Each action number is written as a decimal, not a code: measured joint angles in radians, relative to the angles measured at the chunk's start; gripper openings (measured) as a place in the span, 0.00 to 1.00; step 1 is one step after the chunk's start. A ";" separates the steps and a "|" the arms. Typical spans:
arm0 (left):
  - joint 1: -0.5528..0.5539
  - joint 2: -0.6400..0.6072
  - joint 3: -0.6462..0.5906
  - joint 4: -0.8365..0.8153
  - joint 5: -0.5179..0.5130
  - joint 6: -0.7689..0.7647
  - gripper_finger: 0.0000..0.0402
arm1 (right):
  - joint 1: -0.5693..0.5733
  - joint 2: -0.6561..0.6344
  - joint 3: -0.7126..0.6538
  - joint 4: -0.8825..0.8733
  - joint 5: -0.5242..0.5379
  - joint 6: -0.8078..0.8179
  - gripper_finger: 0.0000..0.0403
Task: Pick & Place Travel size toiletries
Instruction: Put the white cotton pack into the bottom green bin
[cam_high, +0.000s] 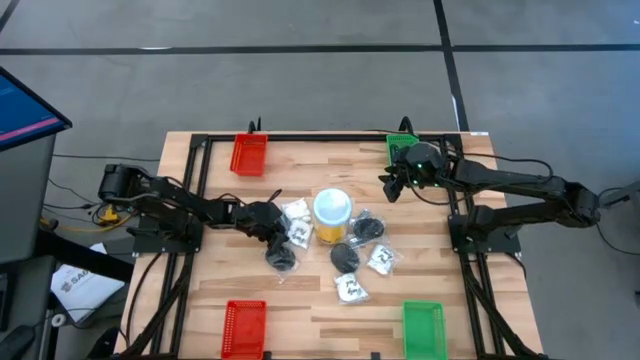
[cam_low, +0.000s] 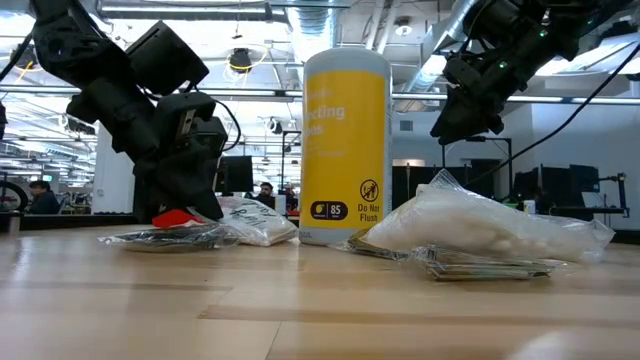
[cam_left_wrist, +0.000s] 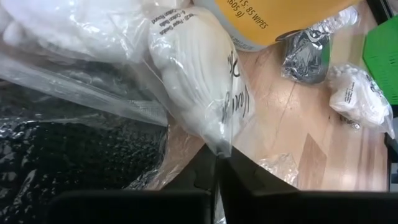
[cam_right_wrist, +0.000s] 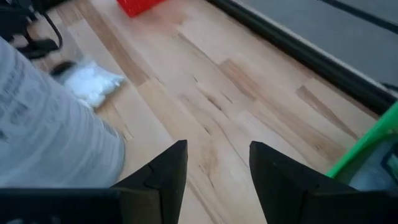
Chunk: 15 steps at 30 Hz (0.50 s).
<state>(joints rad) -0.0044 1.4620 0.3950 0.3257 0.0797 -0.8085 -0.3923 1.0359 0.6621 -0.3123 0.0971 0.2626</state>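
Note:
The travel size toiletries lie around a yellow jar (cam_high: 332, 215) in the middle of the table. They are clear packets with white contents (cam_high: 381, 260) and black roundish pieces in clear film (cam_high: 345, 257). My left gripper (cam_high: 270, 225) is low at the left of the pile, shut on a white packet (cam_left_wrist: 199, 81) that lies beside the jar. A black piece in clear film (cam_left_wrist: 56, 162) lies right beside that packet. My right gripper (cam_high: 391, 187) hangs open well above the table near the far green tray (cam_high: 400, 148), with nothing between its fingers (cam_right_wrist: 217, 168). My left gripper pinches the clear film at the white packet's nearest corner (cam_left_wrist: 218, 151) between its two shut fingers (cam_left_wrist: 193, 180). The fingers slant down at it from the table's left. The packet lies on the wood (cam_low: 255, 222), not lifted.
A red tray (cam_high: 249, 154) stands at the far left, another red tray (cam_high: 244, 326) at the near left and a green tray (cam_high: 423, 327) at the near right. A black frame (cam_high: 200, 190) runs along the table's sides. Bare wood shows between the pile and the near trays.

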 joint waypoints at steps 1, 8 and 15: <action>0.000 0.000 0.000 0.000 0.000 0.000 0.00 | 0.000 0.001 0.000 0.005 0.000 0.000 0.41; 0.000 -0.010 0.000 0.008 -0.001 0.014 0.00 | 0.000 0.012 0.001 0.008 0.000 -0.001 0.41; 0.000 -0.072 0.002 0.008 -0.001 0.023 0.00 | 0.000 0.012 0.001 0.008 0.000 -0.001 0.41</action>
<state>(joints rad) -0.0044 1.3903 0.3973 0.3334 0.0790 -0.7851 -0.3925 1.0477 0.6628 -0.3046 0.0971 0.2615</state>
